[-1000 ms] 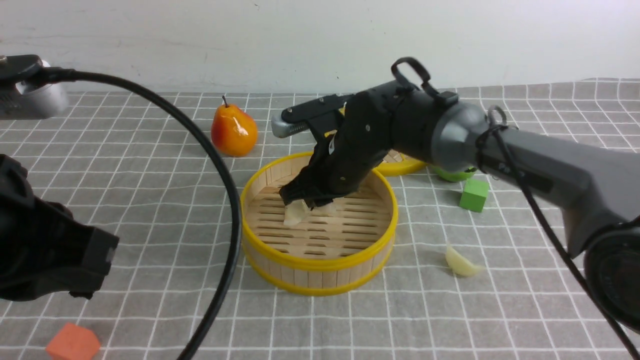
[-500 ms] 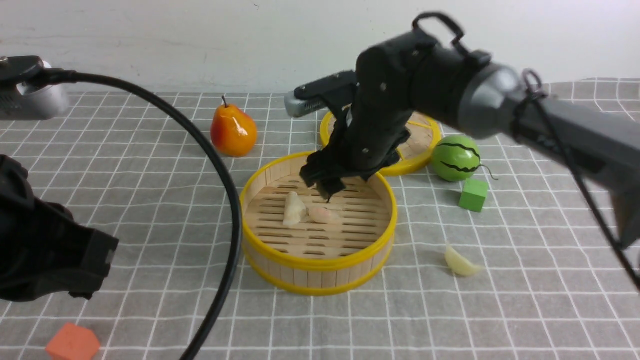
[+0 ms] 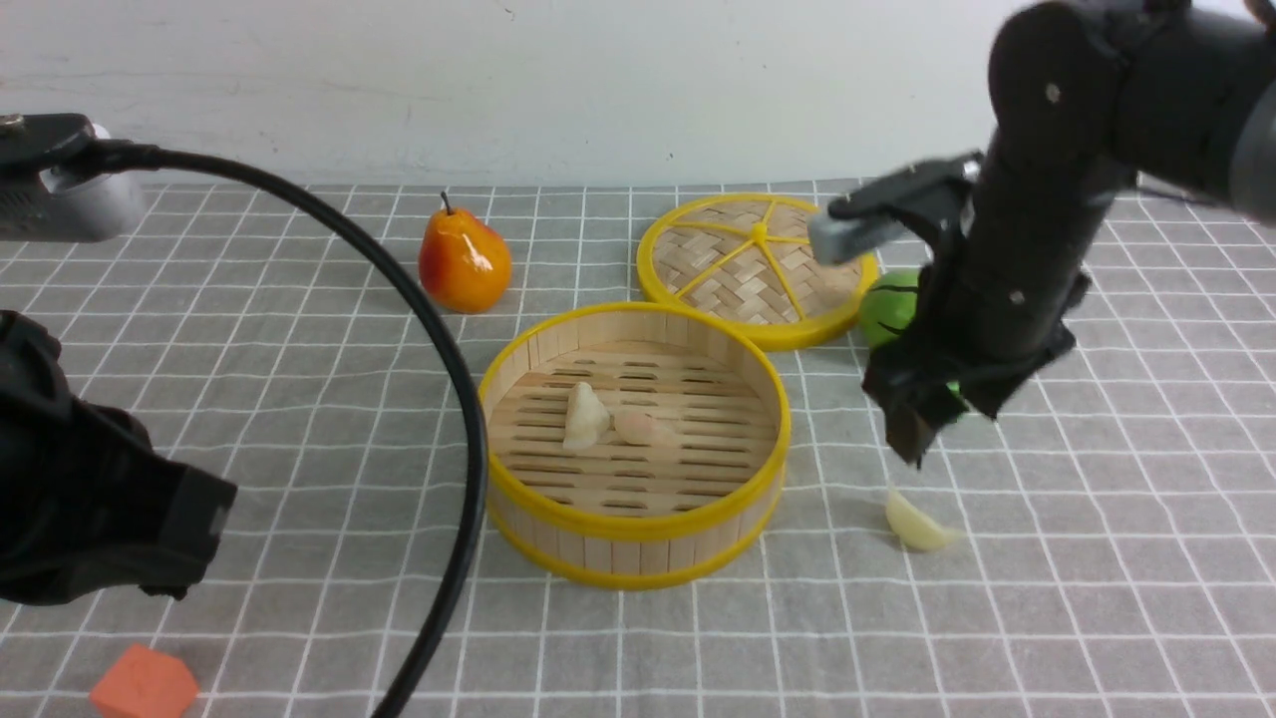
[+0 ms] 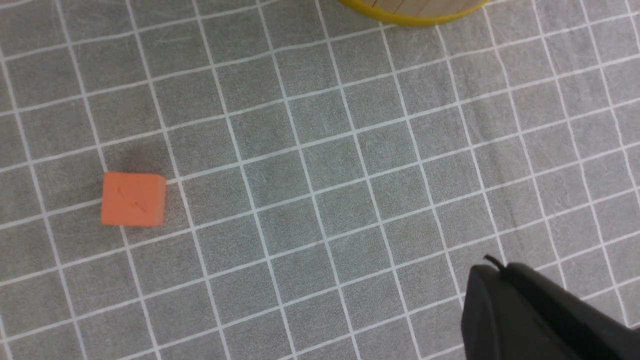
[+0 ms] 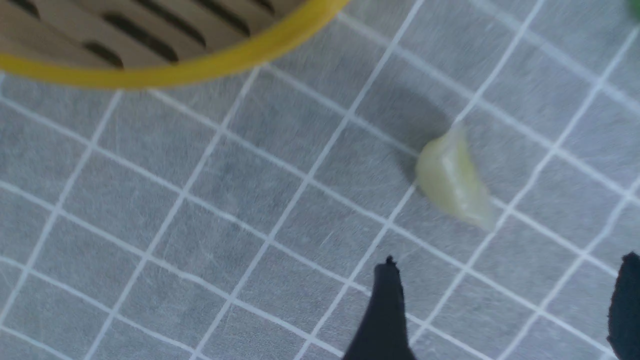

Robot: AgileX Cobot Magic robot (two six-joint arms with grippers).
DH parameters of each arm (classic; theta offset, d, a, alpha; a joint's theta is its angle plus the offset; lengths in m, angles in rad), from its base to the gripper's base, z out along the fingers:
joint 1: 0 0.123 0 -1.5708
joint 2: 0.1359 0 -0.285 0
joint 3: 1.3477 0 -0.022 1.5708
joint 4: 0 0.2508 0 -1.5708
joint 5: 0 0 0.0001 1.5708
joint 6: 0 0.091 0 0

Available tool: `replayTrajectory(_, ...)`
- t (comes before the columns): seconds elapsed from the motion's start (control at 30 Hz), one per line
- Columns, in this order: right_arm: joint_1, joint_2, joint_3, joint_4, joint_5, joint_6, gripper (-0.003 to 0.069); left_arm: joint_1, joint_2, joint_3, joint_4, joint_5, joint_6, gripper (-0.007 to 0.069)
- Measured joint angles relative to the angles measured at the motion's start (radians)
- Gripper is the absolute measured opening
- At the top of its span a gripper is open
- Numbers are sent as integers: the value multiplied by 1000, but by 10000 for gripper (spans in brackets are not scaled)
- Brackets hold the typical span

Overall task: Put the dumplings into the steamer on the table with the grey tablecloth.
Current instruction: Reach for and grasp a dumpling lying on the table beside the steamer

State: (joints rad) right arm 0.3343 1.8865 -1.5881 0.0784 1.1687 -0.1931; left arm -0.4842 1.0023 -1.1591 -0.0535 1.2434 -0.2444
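Note:
The steamer (image 3: 638, 553) stands mid-table on the grey tablecloth (image 3: 299, 399). Two dumplings lie on its slatted floor, one off-white (image 3: 584, 416) and one pale pink (image 3: 643, 429). A pale yellow dumpling (image 3: 919, 523) lies on the cloth to the steamer's right. My right gripper (image 3: 912, 434) hangs just above and behind it. In the right wrist view this gripper (image 5: 507, 260) is open and empty, with the yellow dumpling (image 5: 452, 180) lying a little ahead of its fingertips and the steamer's rim (image 5: 175, 75) beyond. My left gripper (image 4: 492, 267) is shut and empty, well above the cloth at the near left.
The woven lid (image 3: 753, 264) lies behind the steamer, beside a green melon ball (image 3: 887, 309). A pear (image 3: 465, 261) stands at the back left. An orange block (image 3: 145, 686) sits near the front left edge. A green cube (image 3: 952, 391) peeks from behind my right gripper. A black cable (image 3: 439, 349) arcs across the left.
My right gripper opened and let the pale pink dumpling drop into the steamer. It then rose and swung right to above the yellow dumpling. The left arm has not moved.

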Motion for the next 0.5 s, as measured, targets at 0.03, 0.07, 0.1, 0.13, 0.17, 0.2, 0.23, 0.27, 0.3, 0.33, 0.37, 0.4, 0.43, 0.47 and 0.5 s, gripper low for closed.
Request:
replayTrajectory(0.03, -6, 4, 35, 13, -36, -14, 547, 0, 0, 0, -3, 0, 1, -11)
replayTrajectory(0.07, -12, 8, 67, 28, -75, -34, 546, 0, 0, 0, -4, 0, 3, -11)
replayTrajectory(0.1, -16, 13, 104, 38, -128, -49, 546, 0, 0, 0, -5, 0, 4, -9)
replayTrajectory(0.13, -18, 23, 140, 43, -189, -61, 546, 0, 0, 0, -6, 0, 4, -7)
replayTrajectory(0.17, -18, 29, 154, 44, -218, -66, 546, 0, 0, 0, -6, 0, 4, -6)
replayTrajectory(0.2, -18, 40, 173, 45, -261, -69, 546, 0, 0, 0, -6, 0, 5, -6)
replayTrajectory(0.23, -18, 54, 187, 45, -299, -73, 546, 0, 0, 0, -6, 0, 7, -5)
replayTrajectory(0.27, -18, 70, 190, 45, -325, -75, 544, 0, 0, 0, -6, 0, 7, -3)
replayTrajectory(0.3, -18, 81, 191, 45, -339, -75, 542, 0, 0, 0, -6, 0, 7, -3)
replayTrajectory(0.33, -18, 91, 192, 44, -352, -76, 538, 0, 0, 0, -6, 0, 7, -3)
replayTrajectory(0.37, -18, 99, 192, 42, -357, -76, 529, 0, 0, 0, -6, 0, 7, -3)
replayTrajectory(0.4, -18, 109, 192, 35, -361, -76, 509, 0, 0, 0, -6, 0, 7, -1)
replayTrajectory(0.43, -18, 114, 192, 24, -363, -76, 483, 0, 0, 0, -6, 0, 7, 0)
replayTrajectory(0.47, -18, 117, 192, 18, -364, -76, 470, 0, 0, 0, -6, 0, 7, 0)
replayTrajectory(0.5, -18, 119, 192, 11, -365, -76, 434, 0, 0, 0, -6, 0, 7, 1)
